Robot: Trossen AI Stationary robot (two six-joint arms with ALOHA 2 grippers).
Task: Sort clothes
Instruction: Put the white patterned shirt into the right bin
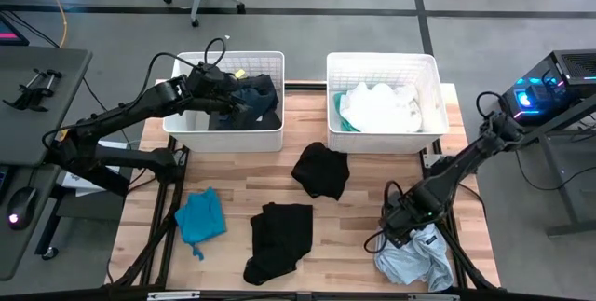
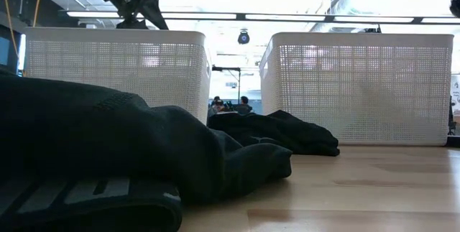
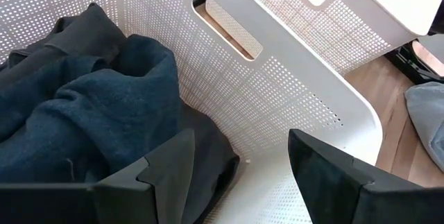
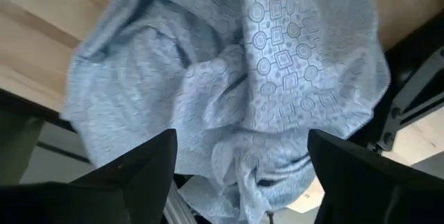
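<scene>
My left gripper [image 1: 231,91] is open and empty inside the left white basket [image 1: 186,122], just above a navy garment [image 3: 104,113] and a dark grey one [image 3: 76,30] that lie in it. It also shows in the left wrist view [image 3: 239,175]. My right gripper [image 1: 406,228] is open and points down over the pale grey-blue patterned garment [image 4: 243,78], which lies crumpled at the table's near right corner [image 1: 416,259]. Its fingers [image 4: 142,165] stand on either side of a raised fold. The right basket [image 1: 430,124] holds white [image 1: 382,105] and teal [image 1: 343,124] clothes.
Two black garments lie mid-table [image 1: 321,171] and near the front edge [image 1: 279,240]. A bright blue garment [image 1: 200,215] lies at the near left. In the low view the near black garment [image 2: 108,153] fills the foreground. Bare wood [image 1: 363,217] shows between them.
</scene>
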